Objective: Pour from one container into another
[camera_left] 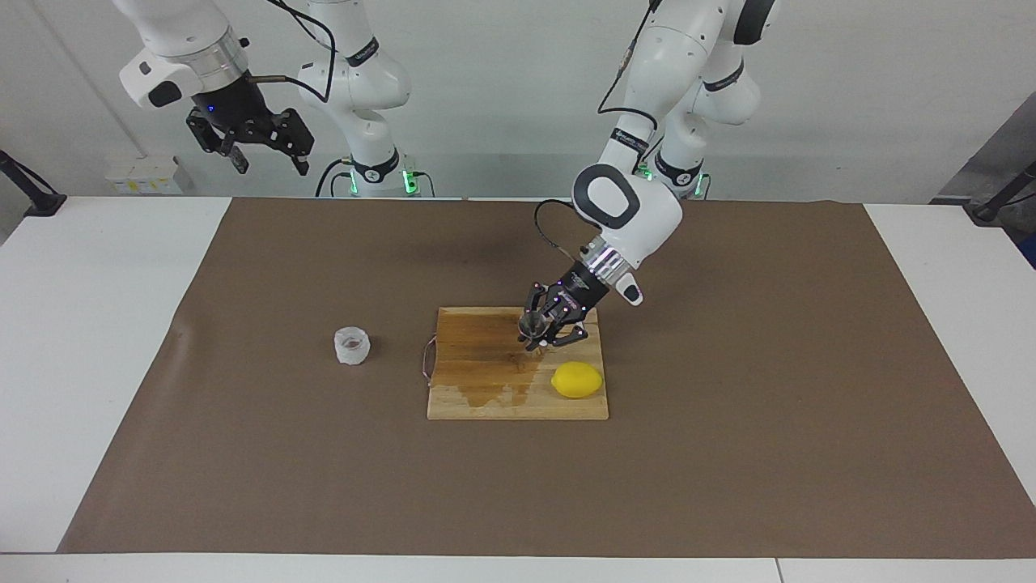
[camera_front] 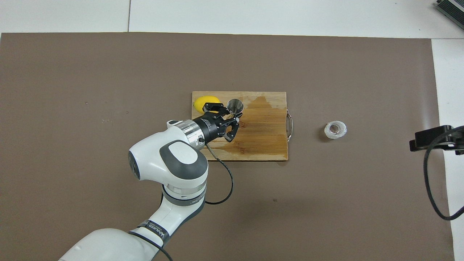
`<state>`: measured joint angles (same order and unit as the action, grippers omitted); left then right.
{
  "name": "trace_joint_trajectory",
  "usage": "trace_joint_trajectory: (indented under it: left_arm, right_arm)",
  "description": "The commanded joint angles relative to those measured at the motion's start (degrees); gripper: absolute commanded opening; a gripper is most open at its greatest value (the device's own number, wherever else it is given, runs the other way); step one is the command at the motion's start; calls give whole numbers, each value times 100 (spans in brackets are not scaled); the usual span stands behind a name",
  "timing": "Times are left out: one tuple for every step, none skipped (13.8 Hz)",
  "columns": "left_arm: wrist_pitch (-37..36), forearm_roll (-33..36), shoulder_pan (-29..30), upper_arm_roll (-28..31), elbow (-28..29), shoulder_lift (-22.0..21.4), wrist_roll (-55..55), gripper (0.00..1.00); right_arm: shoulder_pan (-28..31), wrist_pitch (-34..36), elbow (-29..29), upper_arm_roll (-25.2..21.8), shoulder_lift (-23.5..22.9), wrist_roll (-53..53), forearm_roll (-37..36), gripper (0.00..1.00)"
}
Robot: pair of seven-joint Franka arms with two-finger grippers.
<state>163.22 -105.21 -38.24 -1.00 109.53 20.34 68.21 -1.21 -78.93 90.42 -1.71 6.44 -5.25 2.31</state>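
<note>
The left gripper (camera_left: 537, 334) is hanging over the wooden cutting board (camera_left: 486, 397), its fingers clamped on the steel jigger (camera_left: 531, 325), which is sitting upright in the grip with its mouth facing up. The plastic cup (camera_left: 351, 346) is standing on the brown mat (camera_left: 728, 453), beside the board's handle and toward the right arm's end of the tabletop – well apart from the jigger. The right gripper (camera_left: 265, 158) is waiting high above its own end of the tabletop, fingers spread and holding nothing.

What could go wrong: the jigger is being pinched at a narrow, slick steel waist, so a quick swing or a tilt of the wrist could let it slip or rotate in the fingers. The lemon (camera_left: 576, 380) is lying close under the hand on the board's corner; a low pass could nudge it and send it rolling. The board is showing a dark wet patch, so a jigger set down there may slide. The crinkled cup looks soft – a hard squeeze could buckle it and spill.

Counted: one jigger, one cup, one lemon, one board, one mat, two grippers.
</note>
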Motion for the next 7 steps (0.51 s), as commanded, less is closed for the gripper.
trace_joint_trajectory:
  left_arm:
    - [184, -184, -140, 73, -275, 234, -62, 0]
    - [184, -175, -149, 73, -283, 277, -62, 0]
    - [201, -167, -175, 73, -310, 321, -79, 0]
    - [262, -167, -192, 73, -362, 391, -79, 0]
    - [358, -158, -245, 73, -519, 479, -79, 0]
    - [394, -158, -254, 73, -555, 523, -79, 0]
    - [395, -149, -254, 73, -565, 524, -79, 0]
  right_arm:
    - [42, 36, 2, 4, 50, -28, 111, 100]
    - [33, 36, 2, 4, 50, -28, 111, 100]
    - [41, 36, 2, 4, 50, -20, 111, 100]
    - [42, 36, 2, 4, 50, -20, 111, 100]
    - [42, 36, 2, 4, 50, -28, 111, 100]
    - [42, 36, 2, 4, 50, -28, 111, 100]
    - [42, 36, 2, 4, 50, -28, 111, 100]
